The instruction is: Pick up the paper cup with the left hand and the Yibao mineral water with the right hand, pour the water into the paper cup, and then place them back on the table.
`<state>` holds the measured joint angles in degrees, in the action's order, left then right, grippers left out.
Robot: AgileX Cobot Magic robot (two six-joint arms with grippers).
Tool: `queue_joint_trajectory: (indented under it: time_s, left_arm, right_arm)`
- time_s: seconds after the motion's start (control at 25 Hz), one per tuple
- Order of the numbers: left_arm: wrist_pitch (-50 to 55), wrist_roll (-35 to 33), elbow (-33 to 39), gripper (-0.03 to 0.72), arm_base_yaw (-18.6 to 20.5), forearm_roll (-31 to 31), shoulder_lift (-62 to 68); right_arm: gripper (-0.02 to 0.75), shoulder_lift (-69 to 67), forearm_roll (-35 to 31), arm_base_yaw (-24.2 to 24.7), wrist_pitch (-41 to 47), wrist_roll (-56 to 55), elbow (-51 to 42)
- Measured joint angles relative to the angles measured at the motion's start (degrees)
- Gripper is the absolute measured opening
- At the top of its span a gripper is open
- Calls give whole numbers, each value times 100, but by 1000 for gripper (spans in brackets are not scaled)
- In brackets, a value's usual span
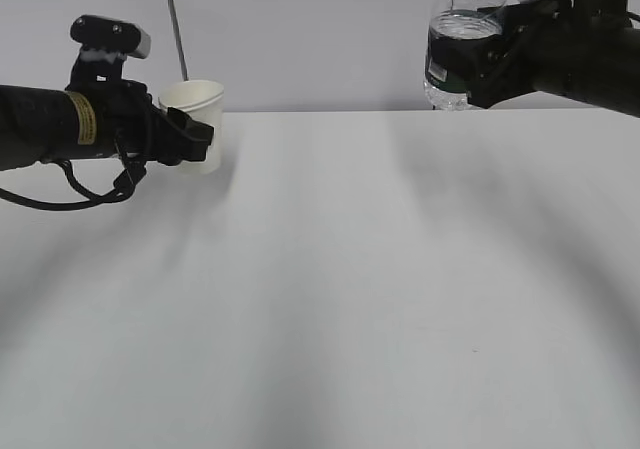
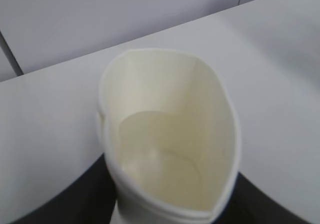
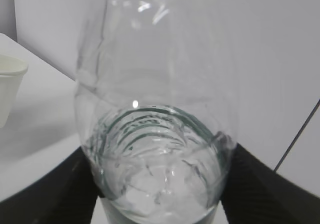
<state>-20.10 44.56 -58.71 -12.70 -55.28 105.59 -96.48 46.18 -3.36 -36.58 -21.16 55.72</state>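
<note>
My left gripper (image 1: 196,139) is shut on the cream paper cup (image 1: 196,109) at the left, holding it slightly tilted just above the white table (image 1: 350,269). The left wrist view looks into the cup (image 2: 165,134); its rim is squeezed to an oval between the black fingers (image 2: 75,199) of the left gripper (image 2: 170,206). At the upper right, my right gripper (image 1: 478,64) holds the Yibao mineral water (image 1: 458,54) upright, high in the air, with its neck cut off by the frame. Water (image 3: 155,184) fills the lower part of the bottle (image 3: 150,84) between the right gripper's (image 3: 160,189) fingers.
A thin grey pole (image 1: 177,24) stands behind the cup against the pale wall. A black cable (image 1: 70,201) loops under the left arm. Soft arm shadows lie across the tabletop. The cup (image 3: 7,84) shows at the left edge of the right wrist view.
</note>
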Motion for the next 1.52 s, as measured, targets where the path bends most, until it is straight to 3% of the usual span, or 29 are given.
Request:
queue_joint_trajectory:
  time_s: [0.8, 1.52]
  left_arm:
    - [-541, 5, -5, 335, 19, 18, 952]
    - [-662, -91, -7, 335, 19, -137, 1042]
  right_arm:
    - [500, 0, 0, 0, 0, -127, 0]
    - [500, 0, 0, 0, 0, -538, 0]
